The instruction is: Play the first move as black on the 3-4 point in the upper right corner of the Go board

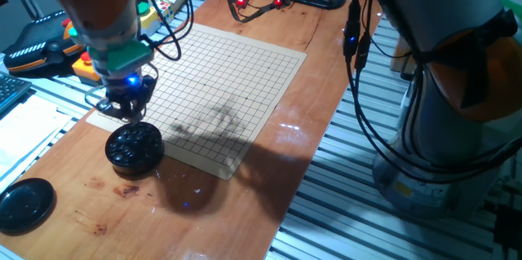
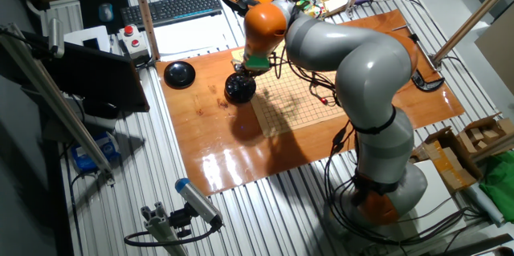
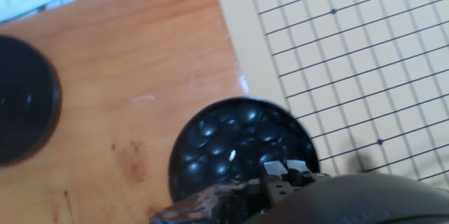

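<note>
Hand view shows the gripper (image 3: 280,182) low over the round black bowl of shiny stones (image 3: 235,147); jaws' gap unclear.

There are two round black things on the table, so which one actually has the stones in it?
The bowl touching the Go board, right under the gripper, is heaped with glossy black stones. The other round black piece, farther away, shows none.

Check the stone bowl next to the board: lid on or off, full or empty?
Lid off and full. The hand view shows the bowl open-topped and packed with glossy black stones. A separate black lid lies on the table to its side.
</note>
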You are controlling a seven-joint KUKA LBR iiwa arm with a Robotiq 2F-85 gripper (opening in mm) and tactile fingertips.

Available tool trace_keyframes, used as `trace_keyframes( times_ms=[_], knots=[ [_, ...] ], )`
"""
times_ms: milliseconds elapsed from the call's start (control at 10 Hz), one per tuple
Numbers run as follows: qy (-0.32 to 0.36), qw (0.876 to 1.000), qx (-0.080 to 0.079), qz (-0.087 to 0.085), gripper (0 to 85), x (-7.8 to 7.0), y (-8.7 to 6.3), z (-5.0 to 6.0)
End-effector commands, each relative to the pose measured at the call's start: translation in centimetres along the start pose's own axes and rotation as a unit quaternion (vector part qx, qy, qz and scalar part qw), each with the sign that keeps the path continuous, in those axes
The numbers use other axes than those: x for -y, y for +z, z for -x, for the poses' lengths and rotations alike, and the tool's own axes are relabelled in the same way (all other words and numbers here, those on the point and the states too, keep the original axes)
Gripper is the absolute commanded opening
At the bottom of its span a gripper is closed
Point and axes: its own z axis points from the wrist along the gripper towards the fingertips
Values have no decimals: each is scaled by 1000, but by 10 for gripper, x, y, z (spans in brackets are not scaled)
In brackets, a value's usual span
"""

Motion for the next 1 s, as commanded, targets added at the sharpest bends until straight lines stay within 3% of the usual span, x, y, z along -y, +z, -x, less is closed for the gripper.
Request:
trace_keyframes(
  times_ms=[0, 500, 900],
  knots=[
    [3, 1000, 1, -2, 10, 4, 1, 3],
    [23, 1000, -3, -10, 10, 30, 5, 20],
    [39, 999, -10, -3, 10, 34, 6, 21]
  ],
)
